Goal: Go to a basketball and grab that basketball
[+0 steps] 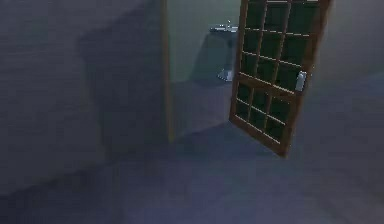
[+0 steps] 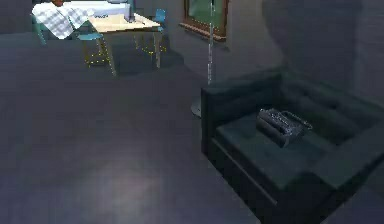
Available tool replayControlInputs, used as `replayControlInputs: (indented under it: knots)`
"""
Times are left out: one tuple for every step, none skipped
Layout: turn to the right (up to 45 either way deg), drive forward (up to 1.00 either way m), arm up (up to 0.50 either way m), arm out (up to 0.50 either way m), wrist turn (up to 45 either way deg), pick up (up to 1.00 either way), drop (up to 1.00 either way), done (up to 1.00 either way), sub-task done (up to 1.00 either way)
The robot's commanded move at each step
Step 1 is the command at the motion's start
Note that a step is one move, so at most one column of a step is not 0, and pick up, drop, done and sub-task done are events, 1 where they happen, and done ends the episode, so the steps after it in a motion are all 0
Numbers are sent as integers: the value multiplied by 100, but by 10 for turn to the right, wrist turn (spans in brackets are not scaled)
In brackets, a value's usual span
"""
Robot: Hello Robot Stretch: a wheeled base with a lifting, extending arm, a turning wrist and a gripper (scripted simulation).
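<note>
A dark armchair [image 2: 335, 100] stands at the arm side view's right. On its seat cushion lies a grey, boxy object [image 2: 283, 123] with a ribbed top, perhaps a radio, though it is too small to be sure. Just beside the armchair's far corner a thin pole [image 2: 209, 55] rises from the floor [image 2: 90, 140], and behind it is a wood-framed window in the wall. At the upper left a checked cloth [image 2: 58, 18] is draped over a bed just behind a pale desk, with teal chairs [image 2: 97, 45] drawn up around it.

In the forward view a wooden door [image 1: 275, 75] with dark glass panes stands swung open at the right of a doorway. Past the opening a whitish fixture [image 1: 224, 30] sits against the far wall.

The orange basketball lies on the checked cloth on the bed, partly cut off by the top edge of the arm side view, and is not in the hand. It cannot be told whether the hand's fingers are apart or together.
</note>
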Motion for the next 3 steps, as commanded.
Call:
replayControlInputs:
  knots:
    - [450,0,0,0,0,0,0,0,0]
    - [60,0,0,0,0,0,0,0,0]
    - [0,100,0,0,0,0,0,0,0]
